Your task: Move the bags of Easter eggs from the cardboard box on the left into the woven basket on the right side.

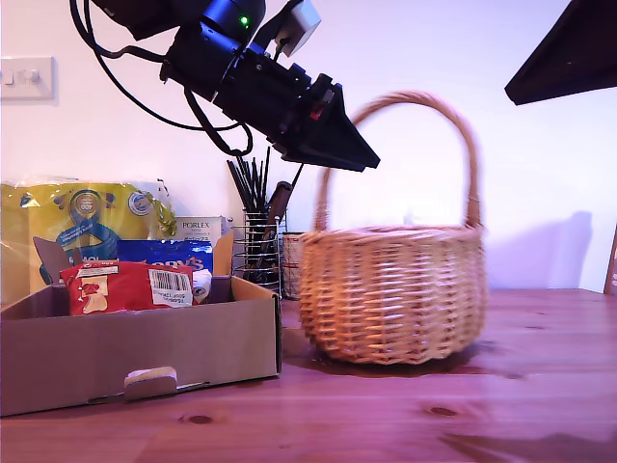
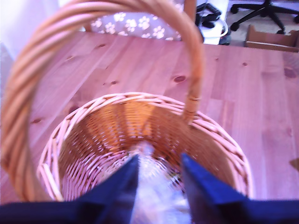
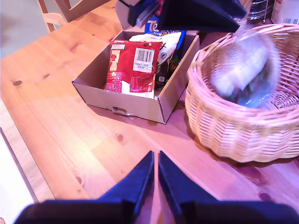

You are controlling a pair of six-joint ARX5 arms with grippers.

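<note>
Bags of Easter eggs are split between two places: a red-and-white bag (image 1: 125, 286) and a blue "Terry's" bag (image 1: 166, 256) stand in the cardboard box (image 1: 145, 347) at the lower left of the exterior view, while a blurred pale bag (image 3: 245, 70) shows over the woven basket (image 1: 390, 294) in the second wrist view. Largest is the wooden tabletop (image 1: 434, 415), across the bottom of the exterior view. The basket stands at centre frame there, just beside the box, its arched handle (image 1: 424, 101) blurred. Behind the box a large yellow pack (image 1: 87, 217) fills the left edge, with a white Porlex carton (image 1: 198, 229) and a wire utensil holder (image 1: 258, 253) near the middle. My first pincer (image 2: 159, 163) hangs above the basket's mouth, jaws parted, a pale blurred shape between them; whether it is gripped I cannot tell. My second pincer (image 3: 155, 161) hovers over bare tabletop, jaws nearly together and empty.
</note>
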